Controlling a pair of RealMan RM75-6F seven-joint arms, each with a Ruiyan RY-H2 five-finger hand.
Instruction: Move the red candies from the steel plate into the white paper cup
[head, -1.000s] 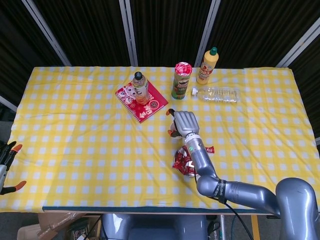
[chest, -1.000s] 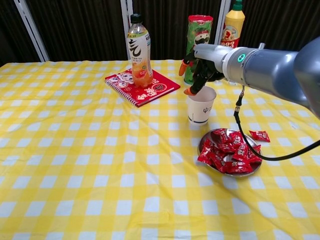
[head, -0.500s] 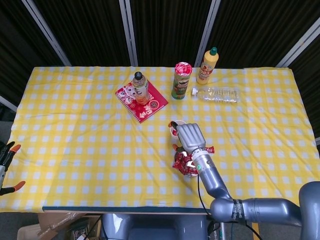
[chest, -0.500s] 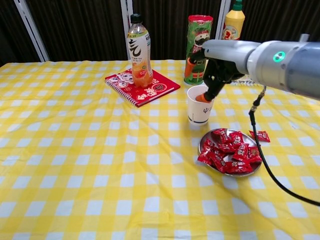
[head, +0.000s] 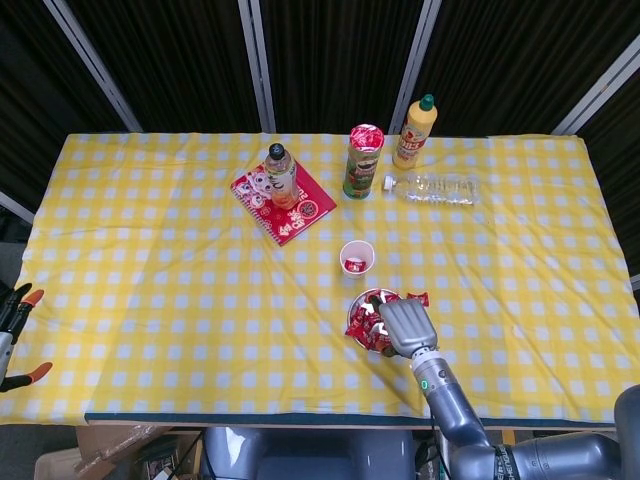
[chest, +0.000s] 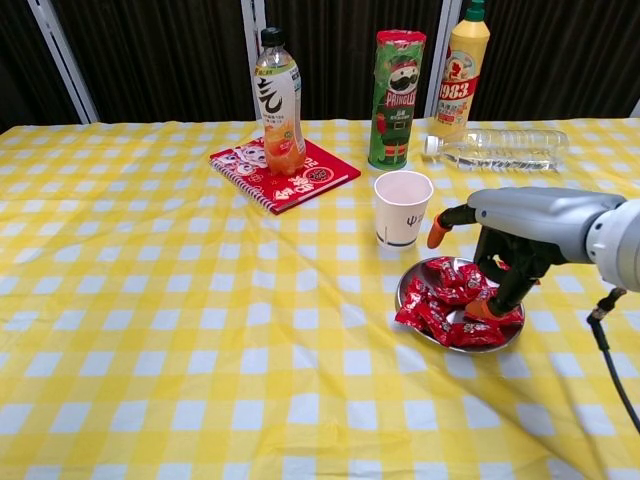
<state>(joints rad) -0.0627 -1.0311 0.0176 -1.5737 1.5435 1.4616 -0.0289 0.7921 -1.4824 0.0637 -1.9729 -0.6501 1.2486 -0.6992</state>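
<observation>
Looking down from the head view, one red candy (head: 354, 265) seen at the bottom of the white paper cup (head: 357, 256); from the chest view only the cup wall and rim, nothing of the inside. Reaching over the steel plate (chest: 406, 284), the right hand (chest: 503, 262) with fingertips (chest: 479, 309) down on the pile of red candies (chest: 447, 304), thumb spread apart; cannot tell whether anything pinched. One loose candy (head: 418, 299) just right of the plate on the tablecloth (head: 150, 260). Left hand visible only at the far left edge of the head view.
</observation>
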